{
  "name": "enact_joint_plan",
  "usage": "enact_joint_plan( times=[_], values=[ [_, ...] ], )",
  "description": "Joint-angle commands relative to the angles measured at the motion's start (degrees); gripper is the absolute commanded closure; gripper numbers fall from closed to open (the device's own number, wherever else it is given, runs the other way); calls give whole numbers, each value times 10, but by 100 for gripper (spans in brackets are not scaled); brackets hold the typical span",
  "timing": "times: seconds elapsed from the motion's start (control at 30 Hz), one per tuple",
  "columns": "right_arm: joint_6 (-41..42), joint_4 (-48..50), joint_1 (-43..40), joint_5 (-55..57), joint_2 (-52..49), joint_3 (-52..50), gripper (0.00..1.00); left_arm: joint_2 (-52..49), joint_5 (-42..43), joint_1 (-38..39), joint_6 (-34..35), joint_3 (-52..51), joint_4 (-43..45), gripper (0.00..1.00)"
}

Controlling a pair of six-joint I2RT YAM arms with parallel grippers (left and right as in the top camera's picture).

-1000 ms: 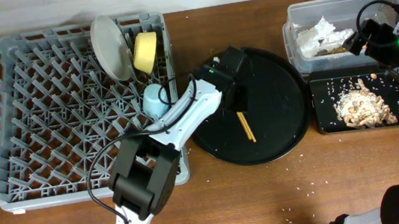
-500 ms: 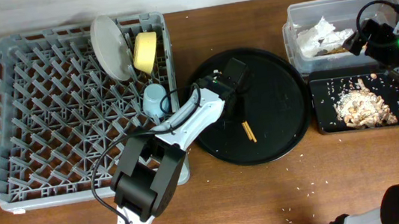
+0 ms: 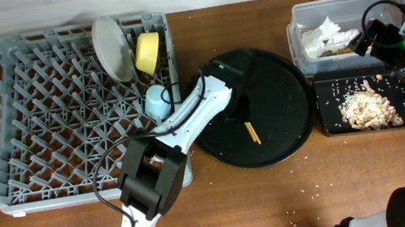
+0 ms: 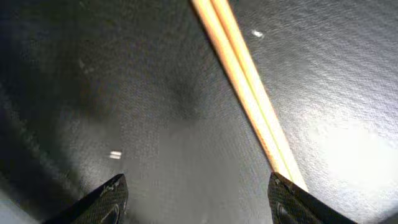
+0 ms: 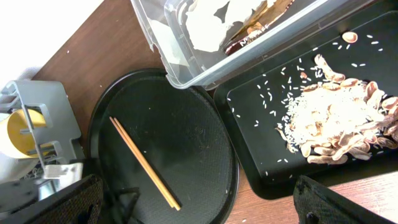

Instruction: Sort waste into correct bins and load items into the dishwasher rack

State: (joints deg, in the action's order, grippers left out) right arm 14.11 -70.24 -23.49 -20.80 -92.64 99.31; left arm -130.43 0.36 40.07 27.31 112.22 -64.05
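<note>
The wooden chopsticks (image 3: 251, 132) lie as a pair on the round black tray (image 3: 277, 97). My left gripper (image 3: 238, 108) is open and low over the tray at their upper end. In the left wrist view the chopsticks (image 4: 249, 93) run between the open fingers (image 4: 199, 202), close to the right fingertip. My right gripper (image 3: 389, 40) is open and empty (image 5: 199, 211), above the clear tub (image 3: 295, 23) with white napkins (image 3: 324, 37). Food scraps (image 3: 370, 108) lie in the shallow black tray (image 3: 324, 92). The grey rack (image 3: 23, 149) holds the white plate (image 3: 109, 48), yellow bowl (image 3: 148, 53) and light-blue cup (image 3: 157, 102). The pink cup is out of view.
Rice-like bits are scattered on the brown table near the front. The right wrist view shows the chopsticks (image 5: 144, 163), round tray (image 5: 186, 124), tub (image 5: 205, 62), scraps (image 5: 336, 121) and black tray (image 5: 298, 168) side by side.
My left gripper has moved a little toward the front, level over the round tray at the chopsticks' upper end. The chopsticks and the right arm have not moved.
</note>
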Motion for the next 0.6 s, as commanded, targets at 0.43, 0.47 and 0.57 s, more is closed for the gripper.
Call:
enact_joint_plan(
  times=[0.43,0.47,0.57],
  values=[
    [-4,0,-2,3,2,2,2,-76,-2,3,55,89,-61,17],
    [-4,0,-2,3,2,2,2,-83,-2,3,56,89,-63,17],
    [-4,0,-2,3,2,2,2,-96,-2,3,81,89,-74,18]
  ],
)
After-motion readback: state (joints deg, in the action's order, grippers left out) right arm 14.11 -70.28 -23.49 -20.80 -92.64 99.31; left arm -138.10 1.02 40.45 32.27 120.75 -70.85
